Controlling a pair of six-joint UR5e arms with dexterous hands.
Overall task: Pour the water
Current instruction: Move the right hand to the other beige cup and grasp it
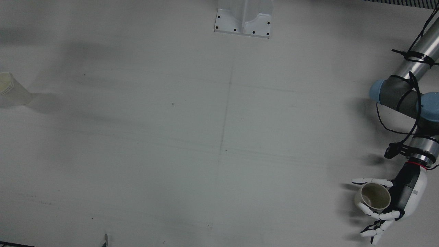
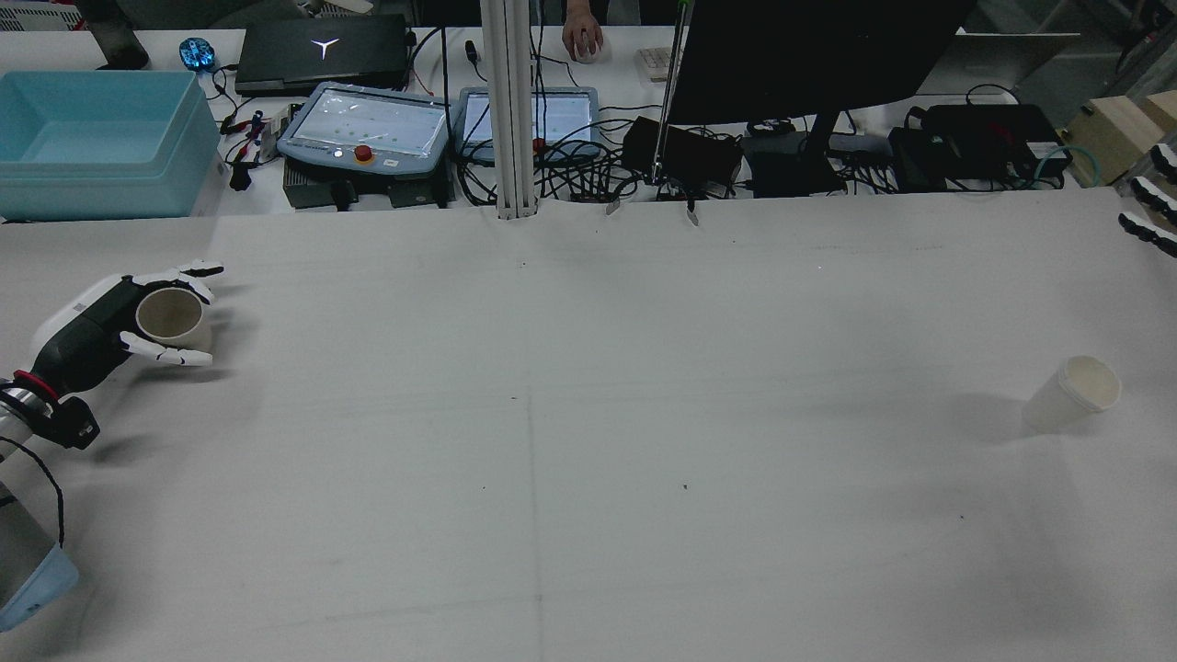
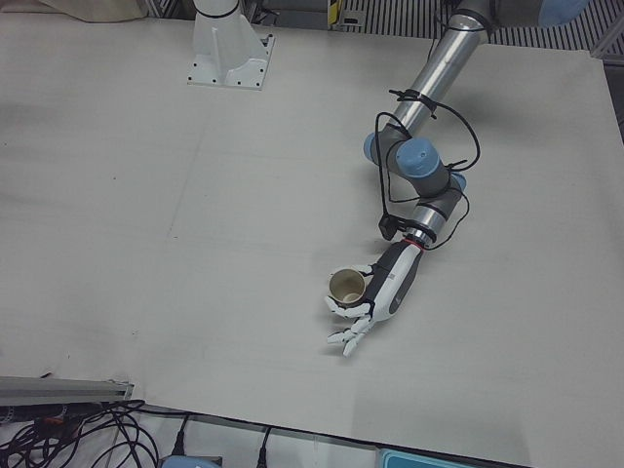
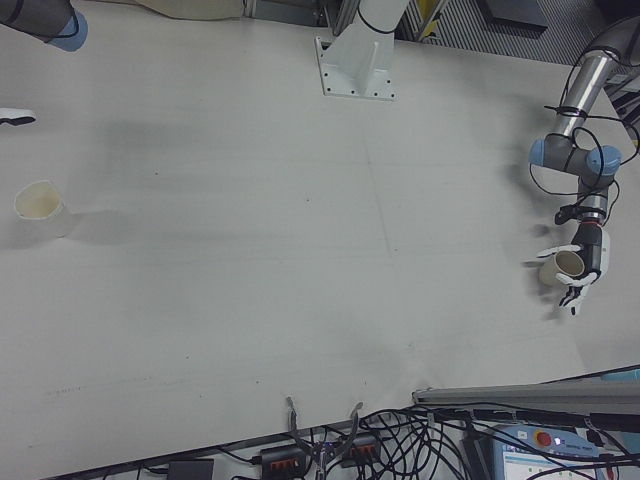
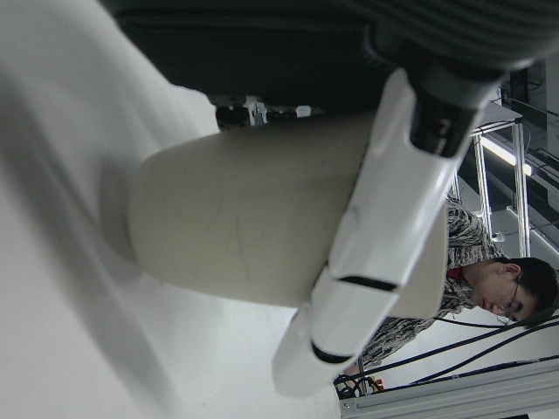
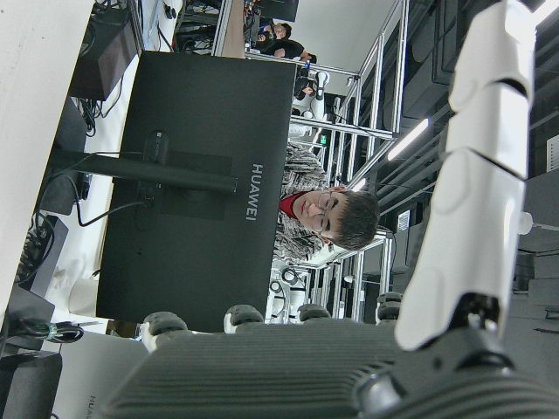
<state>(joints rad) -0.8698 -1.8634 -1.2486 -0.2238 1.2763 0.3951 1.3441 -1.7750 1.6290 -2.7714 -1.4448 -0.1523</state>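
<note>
A beige paper cup stands on the white table at the robot's far left, also seen as the cup. My left hand wraps it from the side, one finger and the thumb pressed on its wall, the other fingers splayed away. A second pale cup stands alone at the far right. Only the right hand's fingertips show, spread and holding nothing, well away from that cup.
The arm pedestal is bolted at the table's back middle. Beyond the far edge sit a blue bin, teach pendants, a monitor and cables. A person shows in both hand views.
</note>
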